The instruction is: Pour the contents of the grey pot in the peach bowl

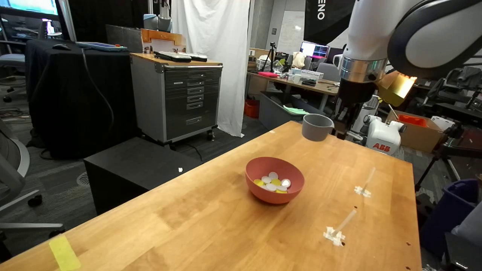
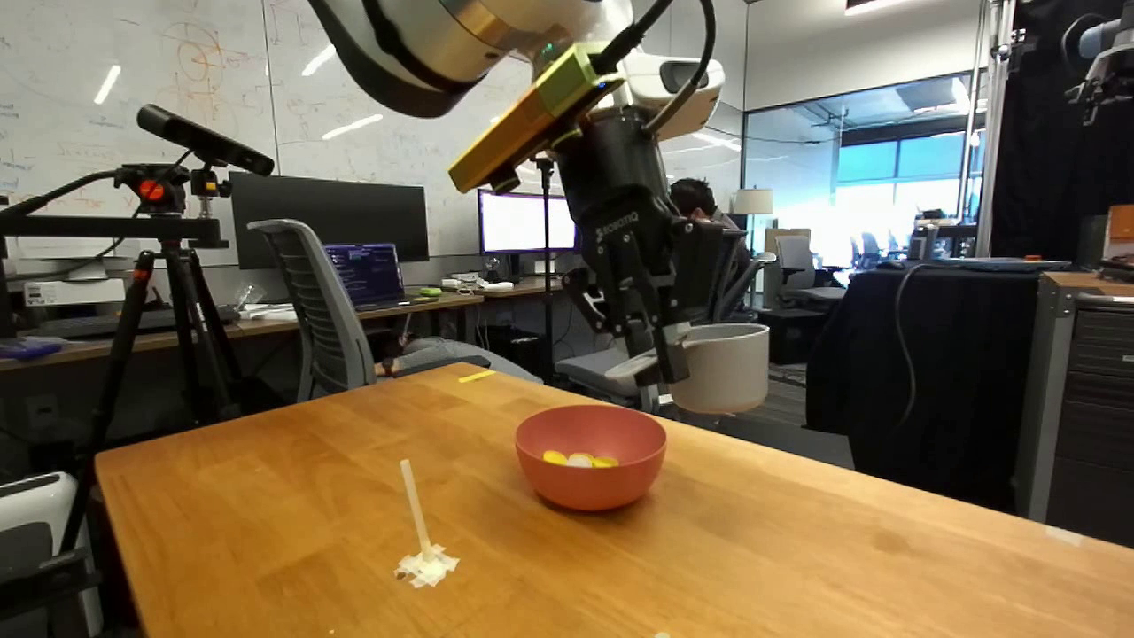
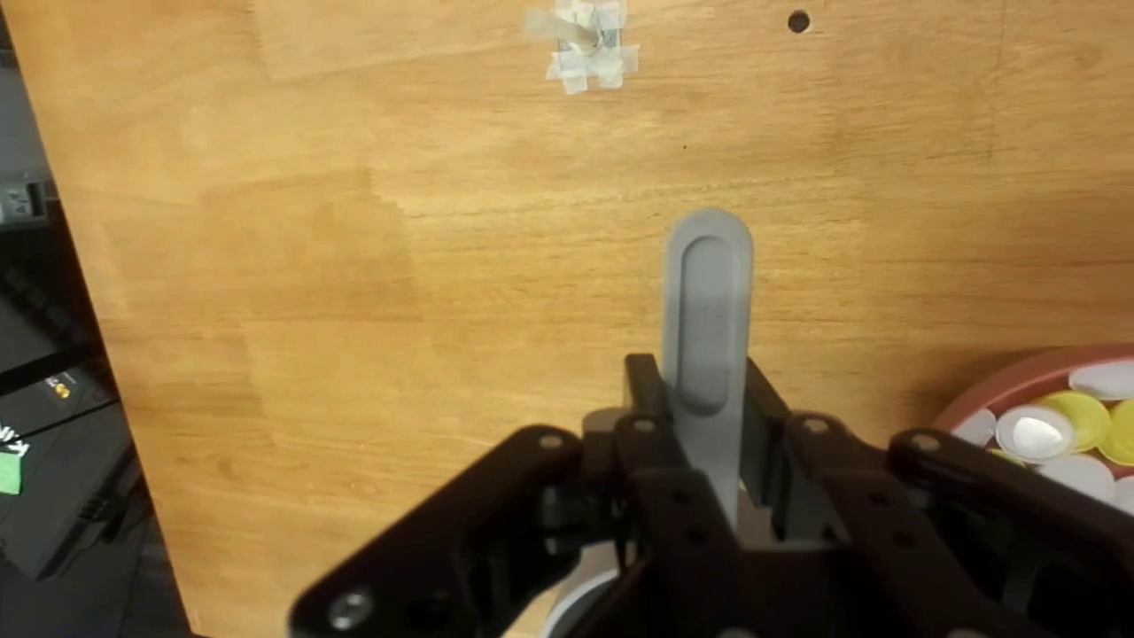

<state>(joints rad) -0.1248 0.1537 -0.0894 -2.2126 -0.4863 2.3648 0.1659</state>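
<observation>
The grey pot (image 1: 317, 128) hangs above the table, roughly upright, and also shows in an exterior view (image 2: 725, 368). My gripper (image 2: 657, 361) is shut on its side handle; in the wrist view the handle (image 3: 709, 310) stands between the two fingers (image 3: 706, 385). The pot's visible inside shows no lumps; its bottom is hidden. The peach bowl (image 1: 260, 194) stands on the table, apart from the pot, and shows in an exterior view (image 2: 589, 489) and at the wrist view's right edge (image 3: 970, 403). Several white and yellow lumps, the contents (image 1: 272, 183), lie in the bowl.
Two thin pale sticks (image 1: 343, 223) (image 1: 369, 178) stand taped to the wooden table (image 1: 188, 226); one shows in an exterior view (image 2: 415, 505). A yellow tape strip (image 1: 64, 253) lies near the table's edge. A black box (image 1: 139, 162) stands beside the table.
</observation>
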